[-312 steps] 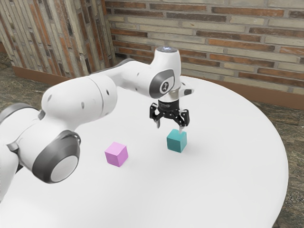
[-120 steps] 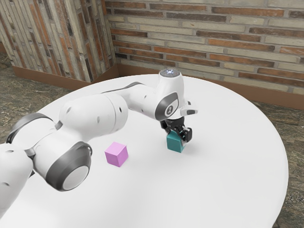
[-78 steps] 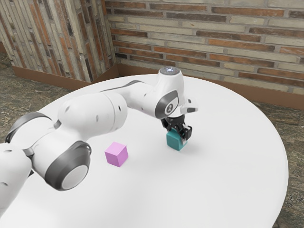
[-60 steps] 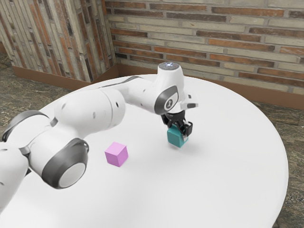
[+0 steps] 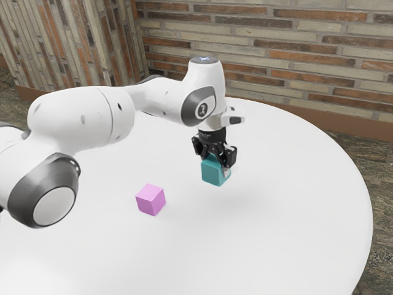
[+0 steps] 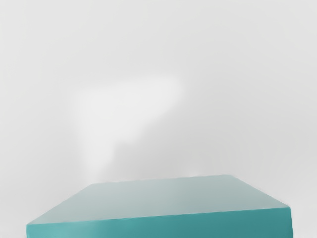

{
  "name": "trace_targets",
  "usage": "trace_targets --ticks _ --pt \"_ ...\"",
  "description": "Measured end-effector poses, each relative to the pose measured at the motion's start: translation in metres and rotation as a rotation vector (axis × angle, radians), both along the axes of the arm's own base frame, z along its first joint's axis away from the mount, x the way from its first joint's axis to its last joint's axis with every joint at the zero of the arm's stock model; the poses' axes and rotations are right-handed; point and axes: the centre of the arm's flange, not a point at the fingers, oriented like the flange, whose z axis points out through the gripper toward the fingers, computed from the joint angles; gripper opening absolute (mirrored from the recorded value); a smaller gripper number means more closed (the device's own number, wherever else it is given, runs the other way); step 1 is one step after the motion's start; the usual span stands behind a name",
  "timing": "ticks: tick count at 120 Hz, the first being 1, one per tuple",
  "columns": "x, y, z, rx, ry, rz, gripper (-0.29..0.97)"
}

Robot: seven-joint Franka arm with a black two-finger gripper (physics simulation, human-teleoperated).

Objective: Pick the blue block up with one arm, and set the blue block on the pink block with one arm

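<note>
Nearest, the pink block (image 5: 151,200) sits on the counter (image 5: 295,233). Beyond it, toward the exterior view's right, the pincer (image 5: 215,161) is clamped on the blue block (image 5: 213,174), held clear of the counter. The wrist view adds its teal top face and the shadow (image 6: 129,114) beneath.

gripper (image 5: 215,162) tight on blue block (image 5: 212,176)

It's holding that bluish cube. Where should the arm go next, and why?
Probably carry the blue block toward the exterior view's left until it hangs over the pink block. The gripper is shut on it, it is lifted off the table, and the pink block sits apart, bare on top.
</note>
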Motion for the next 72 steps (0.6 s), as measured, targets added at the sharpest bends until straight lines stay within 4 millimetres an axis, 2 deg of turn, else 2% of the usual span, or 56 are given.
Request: trace_targets --ticks 20,41,49,72 --pt "0.0 0.01 -0.002 0.016 0.011 0.018 0.34" --pt "-0.002 0.029 -0.017 0.03 0.042 0.044 0.34" --pt "-0.014 0.046 -0.023 0.024 0.061 0.066 0.34" --pt "-0.045 0.077 -0.008 0.01 0.042 0.091 0.34"
